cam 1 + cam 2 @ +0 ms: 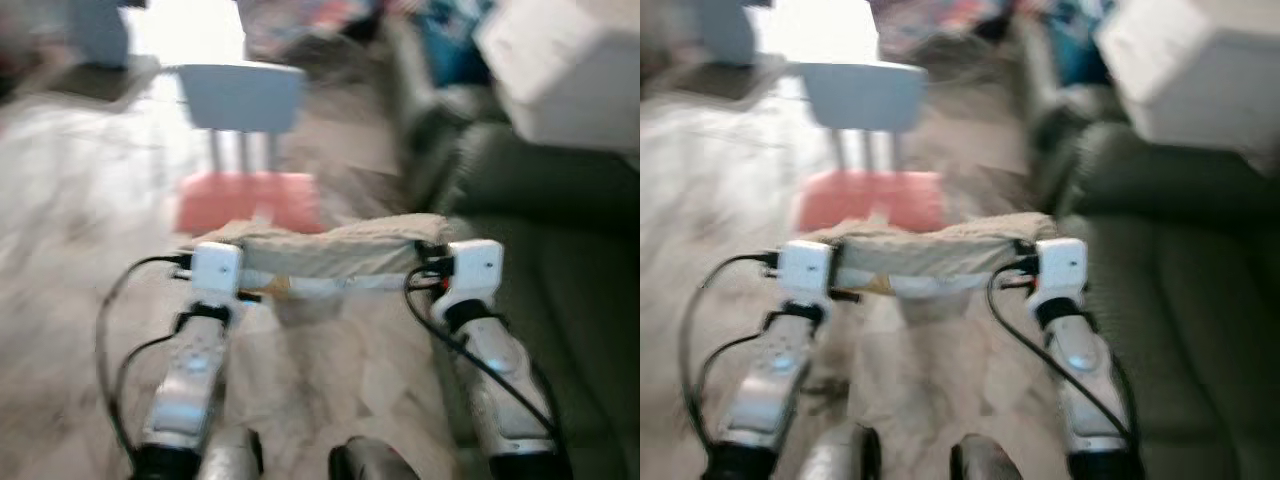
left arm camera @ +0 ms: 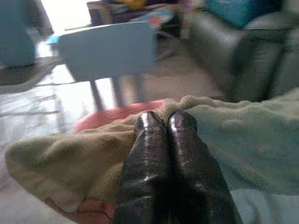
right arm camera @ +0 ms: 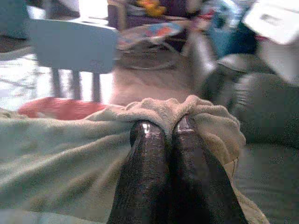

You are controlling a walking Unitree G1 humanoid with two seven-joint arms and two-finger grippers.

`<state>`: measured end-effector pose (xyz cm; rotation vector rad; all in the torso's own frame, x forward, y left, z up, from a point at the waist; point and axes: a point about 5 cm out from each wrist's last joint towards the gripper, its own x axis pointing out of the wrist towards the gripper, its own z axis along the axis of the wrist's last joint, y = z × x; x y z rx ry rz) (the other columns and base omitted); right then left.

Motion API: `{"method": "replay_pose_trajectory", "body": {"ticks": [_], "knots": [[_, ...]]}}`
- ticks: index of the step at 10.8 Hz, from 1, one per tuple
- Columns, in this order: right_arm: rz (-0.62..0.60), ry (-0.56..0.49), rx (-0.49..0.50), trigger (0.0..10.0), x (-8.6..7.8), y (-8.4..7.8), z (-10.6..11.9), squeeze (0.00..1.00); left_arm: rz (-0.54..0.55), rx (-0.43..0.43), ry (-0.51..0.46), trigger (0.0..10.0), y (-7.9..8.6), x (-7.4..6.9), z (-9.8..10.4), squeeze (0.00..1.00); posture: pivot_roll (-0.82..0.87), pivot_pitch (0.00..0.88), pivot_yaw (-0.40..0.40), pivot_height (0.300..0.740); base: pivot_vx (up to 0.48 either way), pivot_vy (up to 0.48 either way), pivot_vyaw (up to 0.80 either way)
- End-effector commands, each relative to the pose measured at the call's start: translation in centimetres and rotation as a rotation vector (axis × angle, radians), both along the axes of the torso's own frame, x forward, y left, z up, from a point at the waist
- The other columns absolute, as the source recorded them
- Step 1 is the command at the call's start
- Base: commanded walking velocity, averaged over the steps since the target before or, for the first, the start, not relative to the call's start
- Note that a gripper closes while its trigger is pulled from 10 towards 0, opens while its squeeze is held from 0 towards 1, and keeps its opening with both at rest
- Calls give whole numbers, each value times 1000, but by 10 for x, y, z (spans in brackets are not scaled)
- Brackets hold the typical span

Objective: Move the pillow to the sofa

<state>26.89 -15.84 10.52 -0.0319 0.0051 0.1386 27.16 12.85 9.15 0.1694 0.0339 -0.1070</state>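
Pillow, beige, hangs between both arms: left gripper & right gripper each pinch an end, fingers clamped tight; dark sofa just beside, robot's right.

Beige pillow, aloft beside sofa

Pillow held between left gripper and right gripper, chair beyond it, sofa to the right.
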Motion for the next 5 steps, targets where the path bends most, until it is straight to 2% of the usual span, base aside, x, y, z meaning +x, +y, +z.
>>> {"method": "replay_pose_trajectory", "body": {"ticks": [1,5], "knots": [[22,-21,12,10000,1,7,5,0,-16,0,-2,10000,0,1,2,0,-69,135,-52,740,0,480,-800],[26,-22,8,10000,3,7,6,0,-46,-20,17,10000,-6,0,0,0,-72,133,-56,740,0,480,-800]]}}
